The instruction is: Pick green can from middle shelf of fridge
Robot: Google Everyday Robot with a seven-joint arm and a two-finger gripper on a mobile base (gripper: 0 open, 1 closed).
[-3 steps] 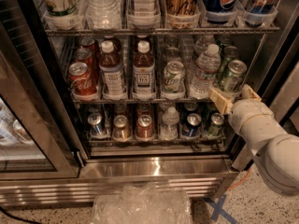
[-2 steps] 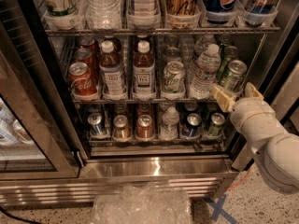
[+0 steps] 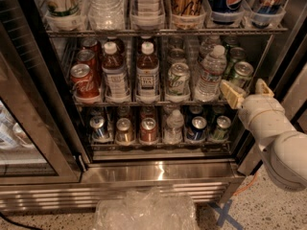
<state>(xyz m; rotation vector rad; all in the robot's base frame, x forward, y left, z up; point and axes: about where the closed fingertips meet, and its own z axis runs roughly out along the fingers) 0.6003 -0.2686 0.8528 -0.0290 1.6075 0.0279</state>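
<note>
We see a red cola can (image 3: 85, 83), white-capped bottles (image 3: 147, 75), a water bottle (image 3: 210, 75), crumpled plastic (image 3: 144, 210), a blue tape cross (image 3: 223, 212)

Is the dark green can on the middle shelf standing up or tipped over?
Upright: the green can stands on the middle shelf, silver top up. The pincer hovers open just in front, not gripping it.

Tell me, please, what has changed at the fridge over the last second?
The gripper has crept slightly up and to the right, toward the green can at the right end of the middle shelf. It is open and has gripped nothing. The other drinks have not moved.
</note>
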